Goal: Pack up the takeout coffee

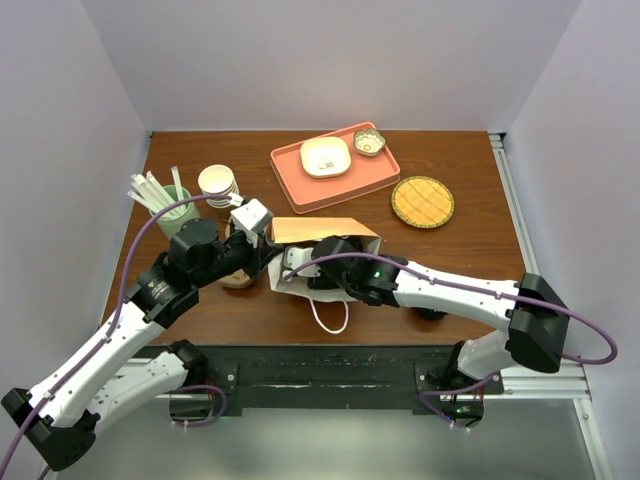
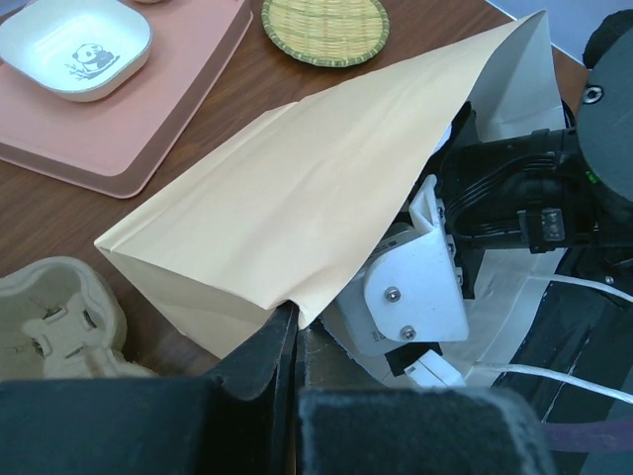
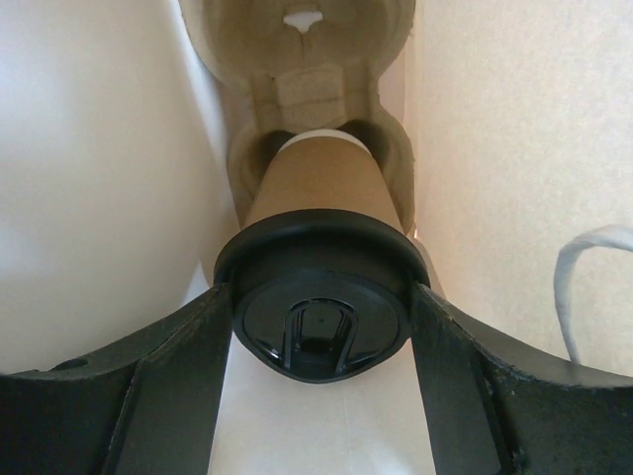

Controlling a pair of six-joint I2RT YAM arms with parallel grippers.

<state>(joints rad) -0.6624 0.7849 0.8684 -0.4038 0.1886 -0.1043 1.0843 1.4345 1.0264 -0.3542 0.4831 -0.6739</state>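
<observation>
Right gripper (image 3: 321,332) is clamped on the takeout coffee cup (image 3: 316,188), a small brown paper cup with a round black plastic lid (image 3: 321,297). Its two dark fingers (image 3: 188,366) stand wide apart and press the lid's rim from either side. The cup is held lid up, tilted, inside the tan paper bag (image 1: 322,231), which stands upright on the brown wooden table (image 1: 470,240). The cup's far end meets a round socket of the moulded grey-brown pulp cup carrier (image 3: 297,59).

Just left of the bag, the left gripper (image 2: 297,336) has its black jaws together, pinched on the edge of the bag's mouth and holding the bag steady. A white cord handle (image 1: 331,316) trails from the bag toward the arm bases.

Farther back on the left are a stack of cream paper cups (image 1: 217,184) and a green cup of white straws (image 1: 170,210). Beyond the bag a salmon-pink rectangular tray (image 1: 300,185) carries a white square panda dish (image 1: 326,156) and a small patterned bowl (image 1: 369,141). A round woven bamboo mat (image 1: 422,201) lies right of the tray.
</observation>
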